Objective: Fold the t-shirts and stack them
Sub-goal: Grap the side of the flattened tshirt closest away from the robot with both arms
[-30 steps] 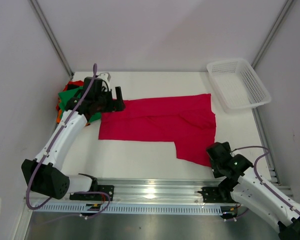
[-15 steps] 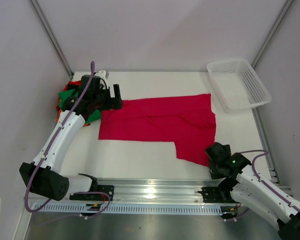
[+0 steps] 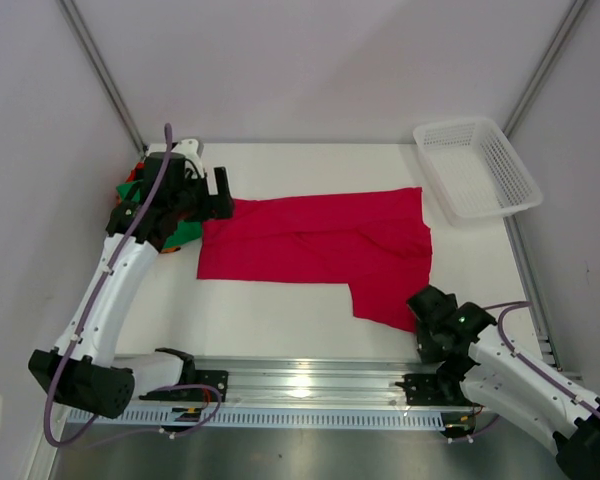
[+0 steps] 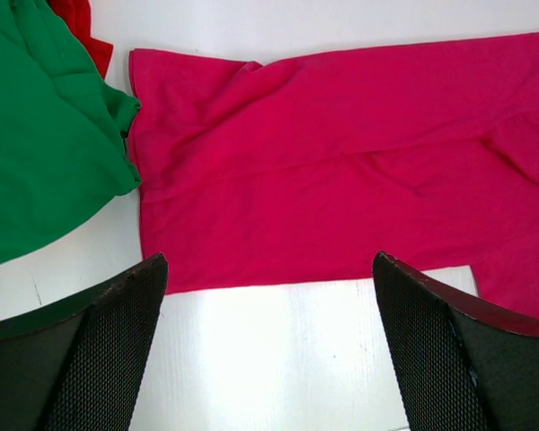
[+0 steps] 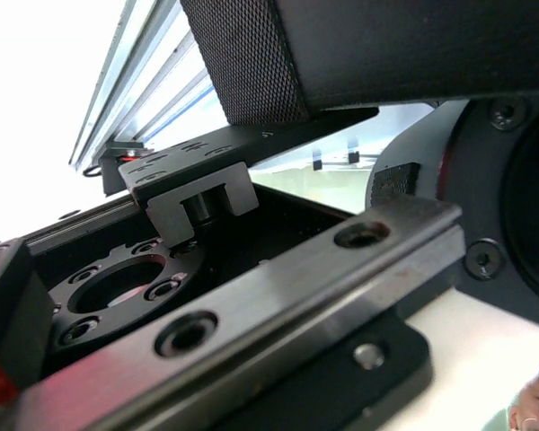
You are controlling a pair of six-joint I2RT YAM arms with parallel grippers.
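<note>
**A:** Position of the crimson t-shirt (image 3: 315, 245)?

**B:** It is lying flat mid-table (image 3: 280, 315), long side running left to right. One flap reaches toward the near right. The cloth is creased and folded in half lengthwise.

**A:** The other shirts?

**B:** They are heaped at the far left corner. The green t-shirt (image 4: 36, 135) is on top, its edge touching the crimson one's left end. A scrap of red cloth (image 4: 76, 22) shows behind it.

**A:** Left claw (image 3: 220, 190)?

**B:** It is above the crimson shirt's left end. The wrist view shows its fingers (image 4: 117, 341) spread wide with nothing between them, only shirt and bare table below.

**A:** Right claw (image 3: 430, 320)?

**B:** It is low at the near right, just beside the flap's corner; I cannot tell whether they touch. It stands wide and grips nothing. Its camera sees mostly the claw's own parts.

**A:** Basket (image 3: 477, 168)?

**B:** The white mesh basket is at the far right corner, apart from the shirt.
</note>
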